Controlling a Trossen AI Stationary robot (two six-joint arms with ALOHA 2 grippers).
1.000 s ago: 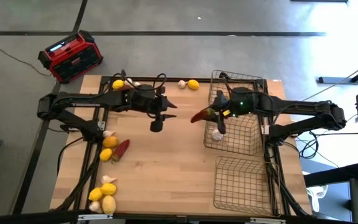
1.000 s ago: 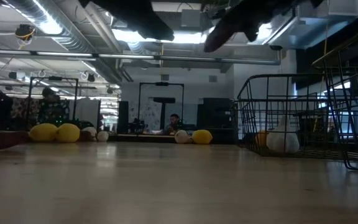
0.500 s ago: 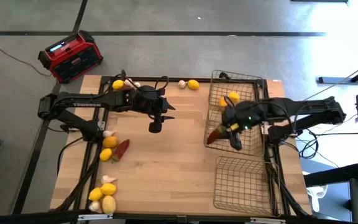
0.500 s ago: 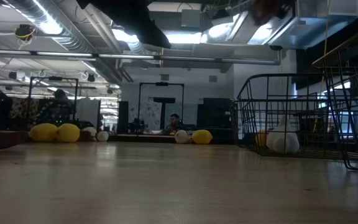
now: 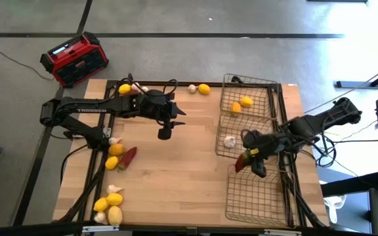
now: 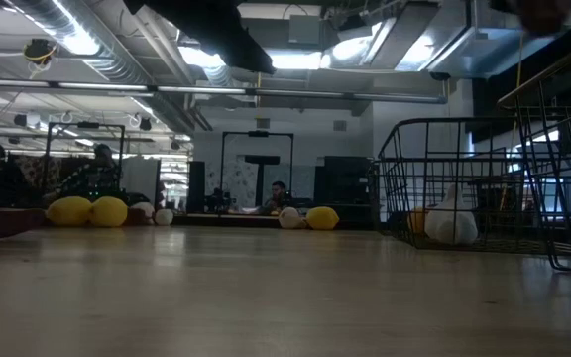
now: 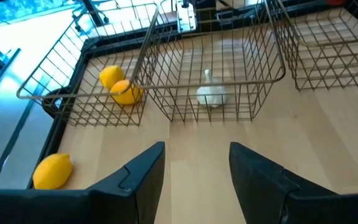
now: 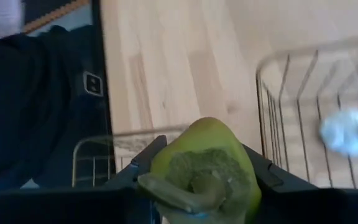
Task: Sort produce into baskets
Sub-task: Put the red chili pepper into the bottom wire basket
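A: We have the right gripper (image 5: 247,161) clenched on a chili pepper (image 5: 241,162); in the right wrist view its green stem end (image 8: 201,171) sits between the fingers (image 8: 145,163). From above, it hangs at the gap between the middle basket (image 5: 266,147) and the near basket (image 5: 258,193).

B: Then, as we judge it, the step is the drop. We should carry the pepper fully past the near basket's rim and lower it before letting go, since a long pepper released over the wire edge could tip back onto the table (image 5: 176,170).

A: Agreed. The middle basket holds a garlic bulb (image 5: 230,141) and the far one lemons (image 5: 245,102), so the near basket looks like the peppers' place.

B: And the pose?

A: The right arm is folded back, its wrist reaching in from the table's right edge. The left gripper (image 5: 165,133) waits over the table's middle, fingers (image 7: 143,171) parted and holding nothing.
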